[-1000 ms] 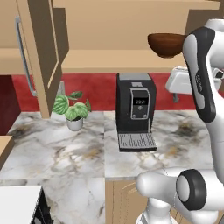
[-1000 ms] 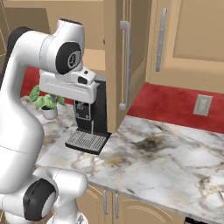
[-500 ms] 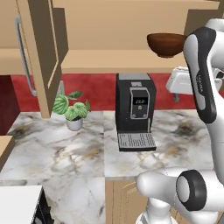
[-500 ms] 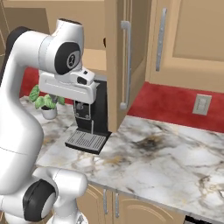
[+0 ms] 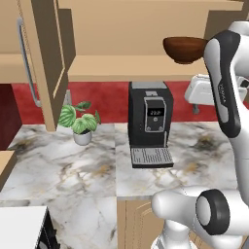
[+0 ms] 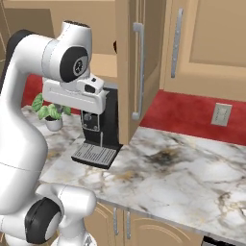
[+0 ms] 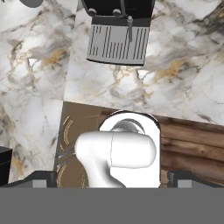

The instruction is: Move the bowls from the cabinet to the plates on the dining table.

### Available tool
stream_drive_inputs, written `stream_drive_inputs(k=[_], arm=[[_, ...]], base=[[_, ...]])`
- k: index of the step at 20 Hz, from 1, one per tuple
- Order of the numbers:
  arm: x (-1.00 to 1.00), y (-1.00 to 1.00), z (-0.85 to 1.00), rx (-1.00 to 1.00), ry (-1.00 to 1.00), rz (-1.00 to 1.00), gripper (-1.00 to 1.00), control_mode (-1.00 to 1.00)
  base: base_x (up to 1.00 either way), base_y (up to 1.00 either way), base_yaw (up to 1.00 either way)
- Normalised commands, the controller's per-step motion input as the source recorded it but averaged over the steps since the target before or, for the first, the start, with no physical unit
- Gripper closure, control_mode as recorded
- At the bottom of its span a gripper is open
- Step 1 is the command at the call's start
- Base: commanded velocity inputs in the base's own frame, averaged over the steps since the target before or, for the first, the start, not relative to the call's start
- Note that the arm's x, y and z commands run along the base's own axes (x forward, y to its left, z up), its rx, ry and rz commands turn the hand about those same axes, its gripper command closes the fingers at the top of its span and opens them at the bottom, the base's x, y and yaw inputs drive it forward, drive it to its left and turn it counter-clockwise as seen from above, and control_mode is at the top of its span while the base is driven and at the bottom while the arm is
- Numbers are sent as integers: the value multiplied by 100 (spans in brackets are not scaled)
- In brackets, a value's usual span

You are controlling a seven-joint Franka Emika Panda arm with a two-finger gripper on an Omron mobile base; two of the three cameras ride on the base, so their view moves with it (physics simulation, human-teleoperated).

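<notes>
step: reach for first bowl | bowl: dark brown, sat on open cabinet shelf, above and right of coffee machine | fingers: I had them spread wide, holding nothing, aimed down at the table | advice: I judged the hand needed raising and levelling toward the rim before closing
</notes>
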Motion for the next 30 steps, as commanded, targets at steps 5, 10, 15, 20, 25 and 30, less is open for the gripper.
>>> stream_drive_inputs(k=[5, 10, 15, 20, 25, 30], arm=[[0, 0, 0, 0, -3, 0, -100, -100], [0, 0, 0, 0, -6, 0, -100, -100], [0, 1, -6, 0, -7, 0, -100, -100], [-11, 5, 2, -5, -28, 0, -100, -100], [-15, 0, 28, -19, -33, 0, -100, -100], [-2, 0, 42, -27, -19, 0, -100, -100]], base=[[0, 0, 0], [0, 0, 0], [0, 0, 0], [0, 0, 0], [0, 0, 0], [0, 0, 0]])
